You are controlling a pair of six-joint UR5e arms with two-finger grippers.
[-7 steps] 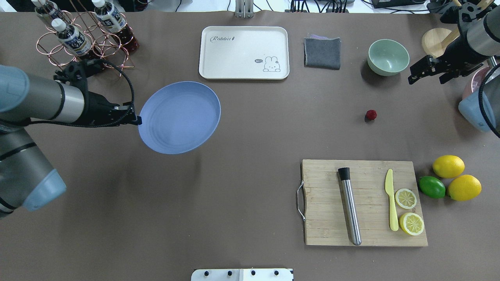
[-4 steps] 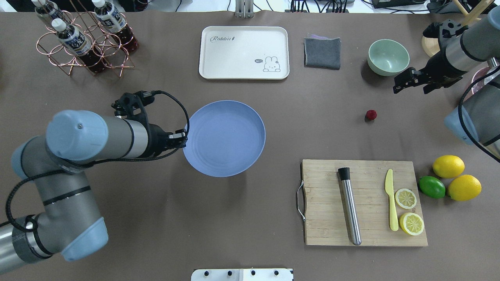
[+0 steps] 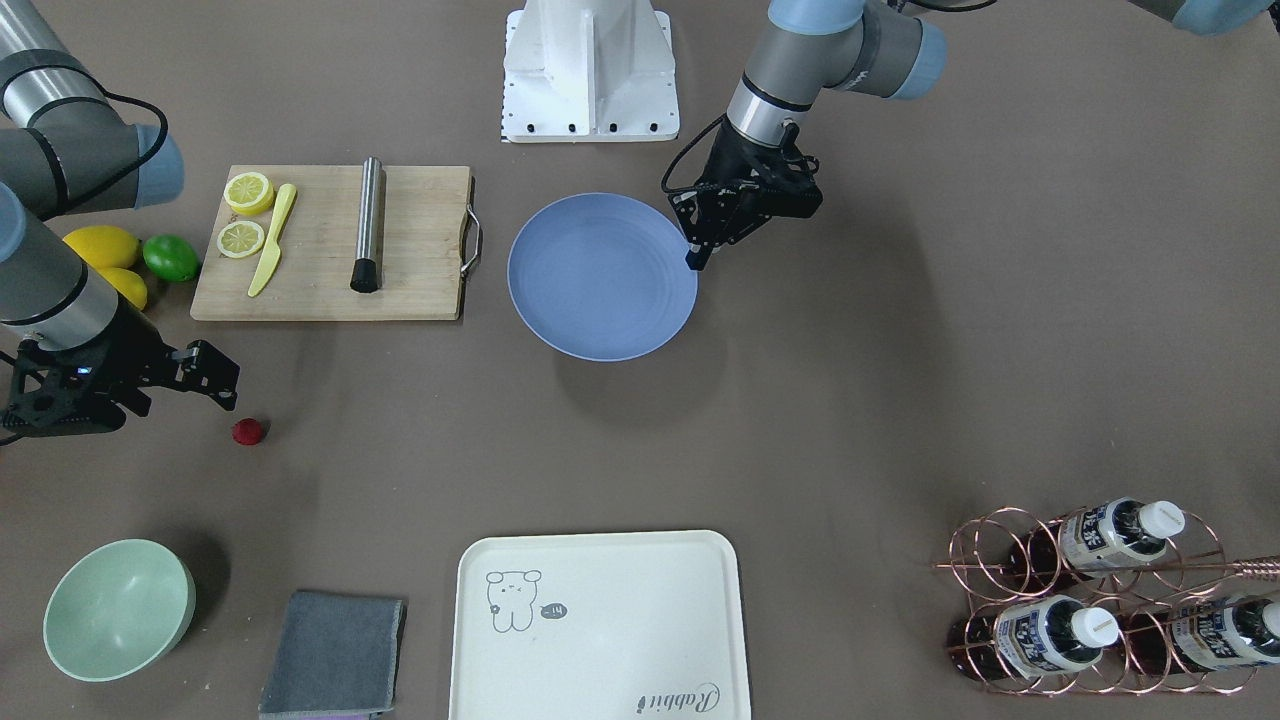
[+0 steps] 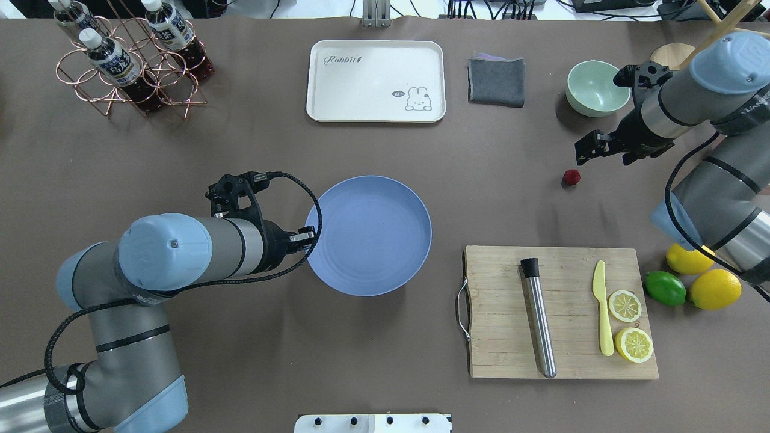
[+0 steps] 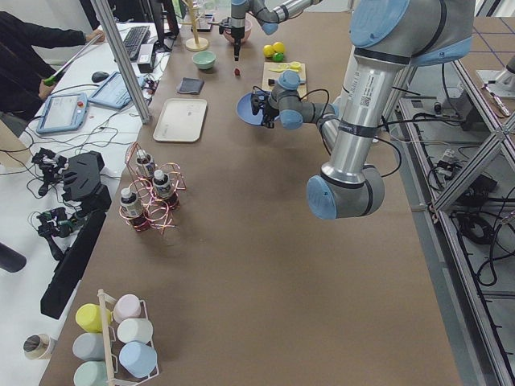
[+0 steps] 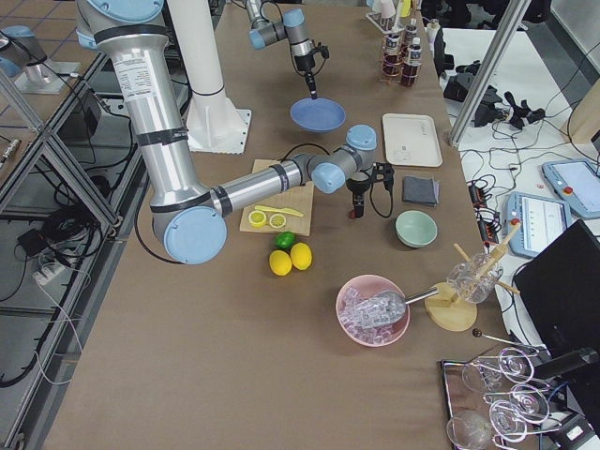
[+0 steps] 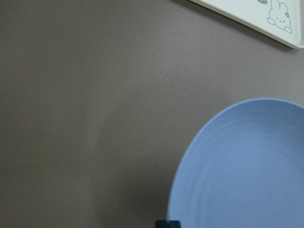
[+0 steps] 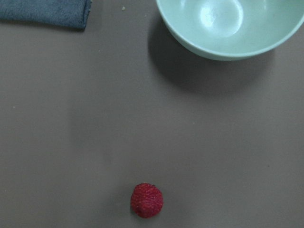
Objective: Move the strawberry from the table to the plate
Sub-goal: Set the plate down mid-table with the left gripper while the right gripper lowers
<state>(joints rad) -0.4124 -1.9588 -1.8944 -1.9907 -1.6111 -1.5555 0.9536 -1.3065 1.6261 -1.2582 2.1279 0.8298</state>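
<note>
At the left part of the table [image 4: 240, 373], the left gripper [image 4: 308, 235] pinches the rim of the plate [image 4: 373, 234], which is empty and seems to hang slightly above the surface. Further right the strawberry [image 4: 571, 176] lies on the bare table, not yet picked, so I judge that the grasp and the carry are both left to do. Just beside it the right gripper [image 4: 601, 155] hovers with jaws spread and empty; the berry is near them but not between them.
</note>
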